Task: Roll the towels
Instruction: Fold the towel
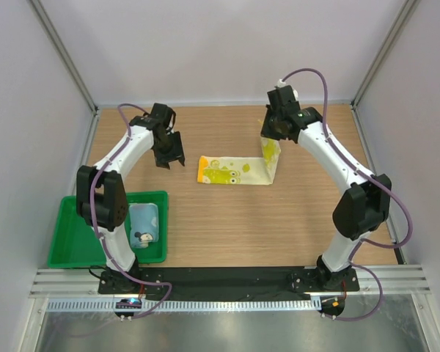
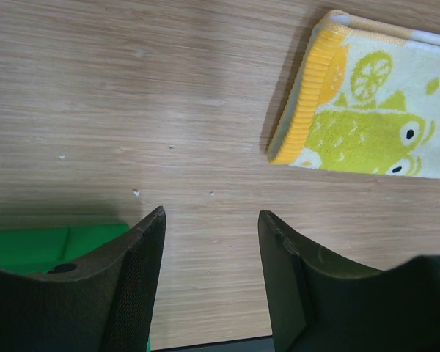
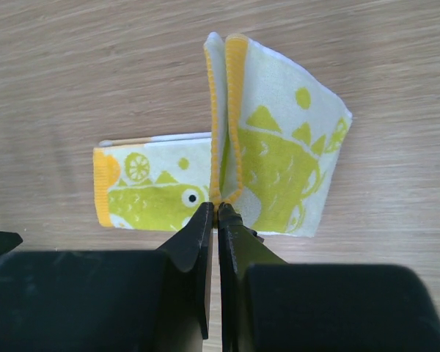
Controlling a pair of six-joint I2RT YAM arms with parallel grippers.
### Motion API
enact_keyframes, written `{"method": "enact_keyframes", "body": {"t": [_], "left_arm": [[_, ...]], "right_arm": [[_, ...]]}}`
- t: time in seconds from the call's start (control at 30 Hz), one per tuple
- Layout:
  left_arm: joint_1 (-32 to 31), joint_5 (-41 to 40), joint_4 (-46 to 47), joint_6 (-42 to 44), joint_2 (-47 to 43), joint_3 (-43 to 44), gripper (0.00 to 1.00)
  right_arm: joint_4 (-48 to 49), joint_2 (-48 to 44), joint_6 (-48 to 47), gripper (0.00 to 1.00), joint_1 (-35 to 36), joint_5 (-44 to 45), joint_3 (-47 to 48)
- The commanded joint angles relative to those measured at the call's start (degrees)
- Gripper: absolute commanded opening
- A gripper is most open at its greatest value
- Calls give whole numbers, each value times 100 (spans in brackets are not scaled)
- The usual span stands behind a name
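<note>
Down lower left, green tray (image 1: 73, 253) holds blue towel (image 1: 144, 220). Right gripper (image 3: 217, 213) pinches yellow towel (image 3: 279, 169) by its raised end; left gripper (image 2: 211, 216) half-open, holding nothing.

Yellow towel (image 1: 231, 171) lies flat, right end lifted; blue towel (image 1: 144, 218) in tray (image 1: 70, 238).

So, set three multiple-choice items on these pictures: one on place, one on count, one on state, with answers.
1. The blue towel lies: A in the green tray; B on bare wood; C in the left jaws.
2. Towels in view: A one; B two; C three.
3. The right gripper has its jaws: A wide open; B shut on the yellow towel; C out of view.
Answers: 1 A, it sits inside the tray walls; 2 B, one blue, one yellow; 3 B, the towel's edge is pinched between them.
</note>
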Motion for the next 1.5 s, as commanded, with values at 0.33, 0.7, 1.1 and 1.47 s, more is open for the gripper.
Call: {"method": "enact_keyframes", "body": {"t": [0.33, 0.7, 1.1, 1.47], "left_arm": [[81, 130, 114, -1, 40, -22, 54], [98, 87, 105, -1, 40, -39, 54], [142, 95, 105, -1, 49, -39, 54], [204, 227, 105, -10, 84, -74, 54]], "right_arm": [[187, 381, 105, 2, 852, 118, 585], [363, 767, 149, 2, 1484, 197, 955], [1354, 1356, 395, 1, 2196, 13, 340], [2130, 1901, 360, 14, 2487, -339, -205]]}}
